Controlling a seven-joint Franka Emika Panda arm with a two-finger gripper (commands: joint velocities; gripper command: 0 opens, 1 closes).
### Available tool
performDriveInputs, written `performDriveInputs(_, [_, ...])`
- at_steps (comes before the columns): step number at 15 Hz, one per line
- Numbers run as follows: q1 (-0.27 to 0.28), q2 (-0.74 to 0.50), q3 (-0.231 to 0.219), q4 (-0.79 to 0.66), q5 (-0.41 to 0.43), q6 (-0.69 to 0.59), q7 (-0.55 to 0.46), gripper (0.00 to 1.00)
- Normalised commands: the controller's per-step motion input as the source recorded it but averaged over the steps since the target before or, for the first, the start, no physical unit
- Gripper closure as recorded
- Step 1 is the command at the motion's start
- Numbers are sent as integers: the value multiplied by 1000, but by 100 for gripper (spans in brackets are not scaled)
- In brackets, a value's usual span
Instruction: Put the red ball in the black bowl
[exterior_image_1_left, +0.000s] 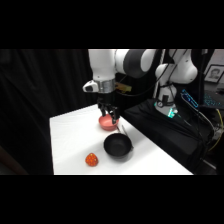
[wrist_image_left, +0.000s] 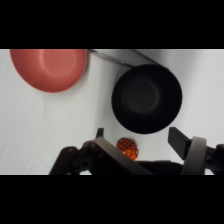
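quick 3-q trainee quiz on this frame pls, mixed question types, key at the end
1. True or false: the red ball already lies inside the black bowl.
2. In the side view, the gripper hangs over which item? A) pink-red bowl B) black bowl C) red ball
3. Fill in: the ball rests on the white ____.

Key: 1 false, it sits on the table beside the bowl. 2 A. 3 table.
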Motion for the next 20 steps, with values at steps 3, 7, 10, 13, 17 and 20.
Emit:
performDriveInputs(3, [-3,38,27,40,-8,62,82,0])
performDriveInputs(7, [26,186,48,226,27,108,137,0])
performDriveInputs(10, [34,362,38,427,45,103,122,0])
performDriveInputs(13, [19,430,12,498,54,124,100,0])
performDriveInputs(17, [8,456,-21,485,43,131,98,0])
performDriveInputs(20, [5,449,-21,423,71,136,70,0])
